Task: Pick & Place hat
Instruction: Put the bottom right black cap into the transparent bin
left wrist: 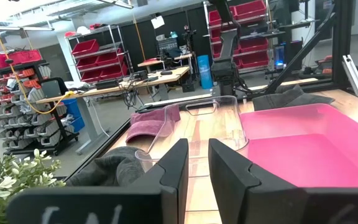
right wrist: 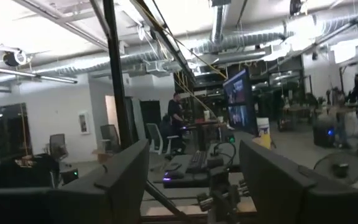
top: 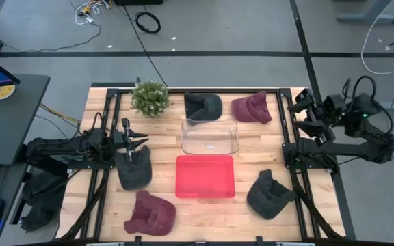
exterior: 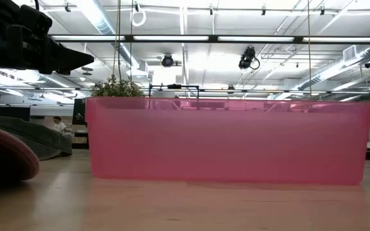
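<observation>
- Dark left tool [top: 141,142] hangs over the left side of the counter [top: 252,225], just above a grey hat [top: 134,168]; its fingers [left wrist: 173,168] stand a narrow gap apart with nothing between them.
- From the left wrist, that tool points across the counter toward the clear bin [left wrist: 197,124] and the pink bin [left wrist: 303,149], with a grey hat [left wrist: 114,168] low beside it and a maroon hat [left wrist: 151,124] farther off.
- Grey hat under the left tool lies flat on the wood, apart from the pink bin [top: 205,176] to its right.
- Plant [top: 150,97] stands at the back left of the counter, just behind the left tool; its leaves also show at the edge of the left wrist view [left wrist: 5,180].
- Clear bin [top: 211,135] sits mid-counter, directly behind the pink bin, the two nearly touching.
- Two hats lie behind the clear bin: a grey one [top: 202,105] touching its back rim, a maroon one [top: 252,108] just to the right.
- Two more lie at the front: a maroon hat [top: 150,213] at the front left, a grey hat [top: 270,194] at the front right.
- Low view is filled by the pink bin's wall [exterior: 229,140], with the plant top [exterior: 115,86] behind it and hat edges at the left [exterior: 5,157].
- Right tool [top: 299,108] waits raised at the counter's right rear edge, its fingers [right wrist: 126,174] spread wide and empty, facing out into the room.
- A person [right wrist: 175,121] stands far off in the room.
</observation>
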`<state>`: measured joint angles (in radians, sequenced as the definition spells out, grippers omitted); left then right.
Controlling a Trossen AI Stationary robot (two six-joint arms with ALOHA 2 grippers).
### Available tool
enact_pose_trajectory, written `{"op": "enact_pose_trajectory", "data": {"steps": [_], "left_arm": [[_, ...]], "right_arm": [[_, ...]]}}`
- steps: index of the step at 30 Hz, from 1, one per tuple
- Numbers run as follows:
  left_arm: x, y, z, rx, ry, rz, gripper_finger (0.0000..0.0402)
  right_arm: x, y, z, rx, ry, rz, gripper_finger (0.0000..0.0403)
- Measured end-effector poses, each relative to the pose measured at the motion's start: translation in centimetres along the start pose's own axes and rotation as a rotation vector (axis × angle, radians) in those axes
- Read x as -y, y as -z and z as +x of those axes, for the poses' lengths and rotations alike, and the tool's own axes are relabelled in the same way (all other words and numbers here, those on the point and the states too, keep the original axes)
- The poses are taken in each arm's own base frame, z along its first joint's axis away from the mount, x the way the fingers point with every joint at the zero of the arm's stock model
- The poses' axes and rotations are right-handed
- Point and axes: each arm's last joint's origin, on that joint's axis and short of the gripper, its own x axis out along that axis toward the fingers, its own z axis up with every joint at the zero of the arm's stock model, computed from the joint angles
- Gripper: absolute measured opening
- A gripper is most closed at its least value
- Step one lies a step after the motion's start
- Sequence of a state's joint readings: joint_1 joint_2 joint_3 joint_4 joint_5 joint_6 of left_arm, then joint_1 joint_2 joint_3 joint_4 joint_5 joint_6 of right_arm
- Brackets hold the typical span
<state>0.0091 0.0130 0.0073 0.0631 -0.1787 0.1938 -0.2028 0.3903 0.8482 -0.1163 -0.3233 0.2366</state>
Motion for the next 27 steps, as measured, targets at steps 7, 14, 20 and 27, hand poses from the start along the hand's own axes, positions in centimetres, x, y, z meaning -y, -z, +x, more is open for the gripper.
{"op": "enact_pose_trajectory", "data": {"steps": [7, 14, 20, 27], "left_arm": [[0.0, 0.0, 0.0, 0.0, 0.0, 0.0, 0.0067], [0.0, 0.0, 0.0, 0.0, 0.0, 0.0, 0.0067], [0.0, 0.0, 0.0, 0.0, -0.001, 0.0, 0.0067], [0.0, 0.0, 0.0, 0.0, 0.0, 0.0, 0.0067]], "right_arm": [[0.2, 0.3, 1.2, -0.032, -0.097, -0.005, 0.0252], [-0.3, 0.1, 1.1, -0.04, -0.237, -0.079, 0.0252], [-1.0, -1.4, 0.8, -0.034, -0.283, -0.007, 0.0252], [-1.4, -1.7, 2.1, -0.033, -0.381, 0.093, 0.0252]]}}
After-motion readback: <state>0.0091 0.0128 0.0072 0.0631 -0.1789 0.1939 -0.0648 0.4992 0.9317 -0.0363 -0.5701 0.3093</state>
